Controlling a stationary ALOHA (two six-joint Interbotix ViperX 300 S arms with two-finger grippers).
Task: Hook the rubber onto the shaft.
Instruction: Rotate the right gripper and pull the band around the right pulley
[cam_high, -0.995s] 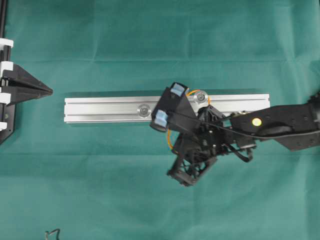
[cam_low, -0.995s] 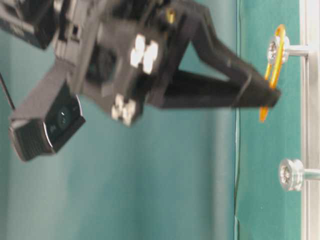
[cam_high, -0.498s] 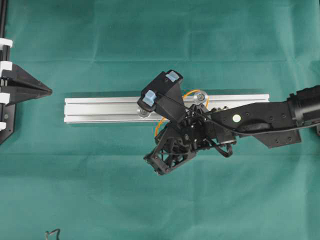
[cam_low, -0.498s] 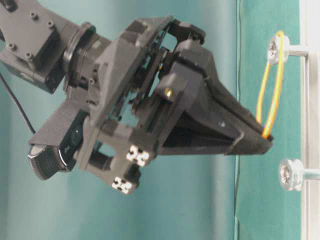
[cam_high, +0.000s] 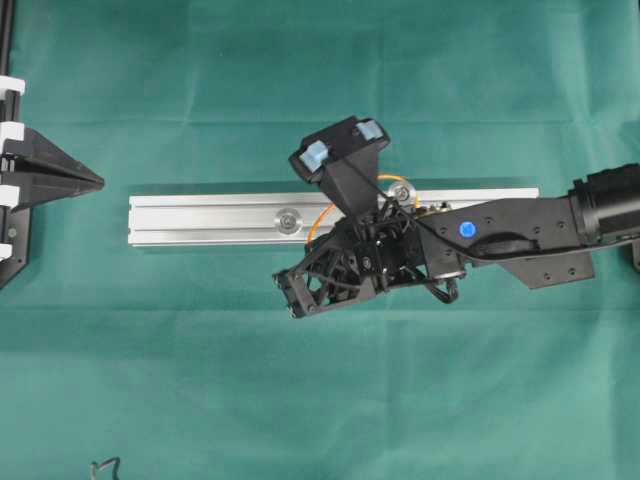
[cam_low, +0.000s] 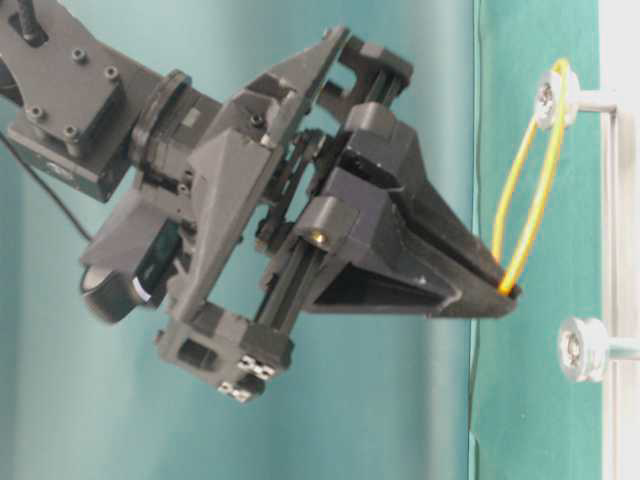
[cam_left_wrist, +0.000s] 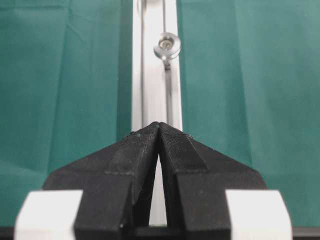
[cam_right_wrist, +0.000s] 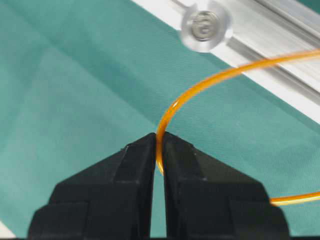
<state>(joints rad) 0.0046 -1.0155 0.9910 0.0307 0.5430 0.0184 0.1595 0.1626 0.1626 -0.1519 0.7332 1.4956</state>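
Two shafts stick up out of the aluminium rail (cam_high: 230, 218) lying across the green bench (cam_high: 320, 380), and the orange rubber band (cam_low: 530, 190) is already looped over one of them, the shaft (cam_high: 403, 194) toward the 3 o'clock end of the rail in the overhead view. From there the band stretches off toward roughly 8 o'clock and ends pinched in the right gripper (cam_right_wrist: 159, 150), whose jaws are pressed together on the thin loop with basically no gap; the wrist view shows the orange strand coming straight out of the fingertips and curving off toward the rail. The other shaft (cam_high: 289, 220) sits further toward 9 o'clock on the rail, bare, just beside the stretched loop. In the table-level shot the band's far end hangs on the upper pin (cam_low: 549, 97) while the gripper tip holds the near end close to the lower pin (cam_low: 577, 349), not touching it. The left gripper (cam_left_wrist: 160, 131) is parked at the 9 o'clock edge of the bench, well apart from the rail's end, jaws closed with nothing between them.
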